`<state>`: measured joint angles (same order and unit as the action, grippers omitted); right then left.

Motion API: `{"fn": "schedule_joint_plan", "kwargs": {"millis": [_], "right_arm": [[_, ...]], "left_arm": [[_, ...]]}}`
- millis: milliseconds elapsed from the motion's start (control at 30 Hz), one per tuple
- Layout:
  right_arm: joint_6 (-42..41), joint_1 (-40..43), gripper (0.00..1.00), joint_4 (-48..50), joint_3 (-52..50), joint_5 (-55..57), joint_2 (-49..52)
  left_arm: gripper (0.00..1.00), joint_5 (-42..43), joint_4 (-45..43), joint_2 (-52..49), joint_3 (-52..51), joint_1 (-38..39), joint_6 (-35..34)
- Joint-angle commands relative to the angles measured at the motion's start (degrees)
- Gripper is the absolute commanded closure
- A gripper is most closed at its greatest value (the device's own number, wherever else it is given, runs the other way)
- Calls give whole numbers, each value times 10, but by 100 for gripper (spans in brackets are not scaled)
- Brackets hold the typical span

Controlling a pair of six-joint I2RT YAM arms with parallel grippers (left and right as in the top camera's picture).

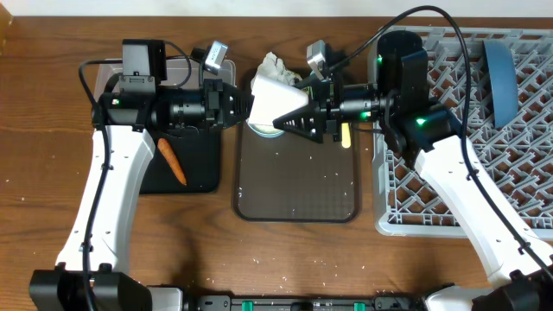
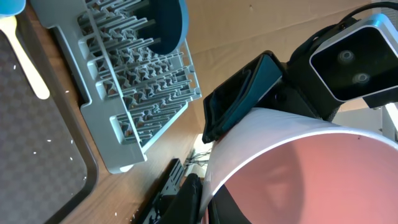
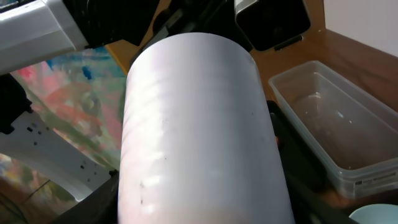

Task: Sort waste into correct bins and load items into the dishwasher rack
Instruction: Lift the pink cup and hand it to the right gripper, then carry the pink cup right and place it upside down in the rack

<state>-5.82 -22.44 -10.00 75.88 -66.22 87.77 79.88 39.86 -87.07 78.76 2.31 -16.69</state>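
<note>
Currently, the task is judged to be at an early stage.

**Progress, by item**
- The dishwasher rack (image 1: 536,155) holds one item only: the blue plate (image 1: 499,73), standing on edge near its far side.
- The brown serving tray (image 1: 298,186) lies between rack and bins and carries items not yet dealt with.
- The black tray (image 1: 194,164) holds the carrot (image 1: 171,161), so one piece of waste is sorted.
- The clear tub (image 3: 323,118) shows nothing inside in the right wrist view.
- The pink-and-white cup (image 1: 278,93) is off the table, above the far end of the serving tray. It is not yet in the rack.
- The light-blue bowl (image 1: 259,130) sits on the serving tray, partly hidden under the grippers.
- The napkin (image 1: 278,64) lies at the far edge of the serving tray, unsorted.
- The yellow spoon (image 1: 345,135) lies on the serving tray near the rack.
- The rice grains (image 1: 304,158) are scattered over the serving tray and the table.
- The wrapper cannot be identified.

**Tools**
- The right gripper (image 1: 285,119) is spread wide around the body of the pink-and-white cup. One padded finger (image 2: 242,102) lies flat against the cup's outer wall, so it is judged to be clamping the cup.
- The left gripper (image 1: 240,105) meets the same cup at its open end. A finger (image 2: 186,196) shows just beside the rim. Whether its jaws pinch the wall cannot be told.
</note>
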Motion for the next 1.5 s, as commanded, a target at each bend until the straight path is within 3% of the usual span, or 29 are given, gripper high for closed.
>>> {"fn": "schedule_joint_plan", "kwargs": {"millis": [0, 167, 367, 600, 800, 1067, 1233, 1467], "right_arm": [[-6, 2, 50, 20, 0, 7, 5], [-24, 14, 50, 51, 0, -17, 5], [-49, 47, 54, 73, 0, -35, 4], [-68, 120, 55, 41, 0, -30, -10], [-54, 194, 58, -148, 0, 82, -43], [-16, 243, 59, -473, 2, 422, -164], [-19, 242, 58, -631, 2, 560, -229], [-66, 242, 60, -745, 1, 682, -238]], "left_arm": [[93, 2, 2, -5, -3, 1, -1], [93, 2, 2, -5, -3, 1, -1], [75, 2, 2, -5, -3, 1, -1], [72, 0, 2, -5, -3, 1, 0], [71, -46, 2, -5, -3, 1, 1], [71, -182, 15, -5, -3, 1, 1], [71, -294, 58, -5, -3, 1, 1], [71, -397, 113, -5, -5, 1, 6]]}}
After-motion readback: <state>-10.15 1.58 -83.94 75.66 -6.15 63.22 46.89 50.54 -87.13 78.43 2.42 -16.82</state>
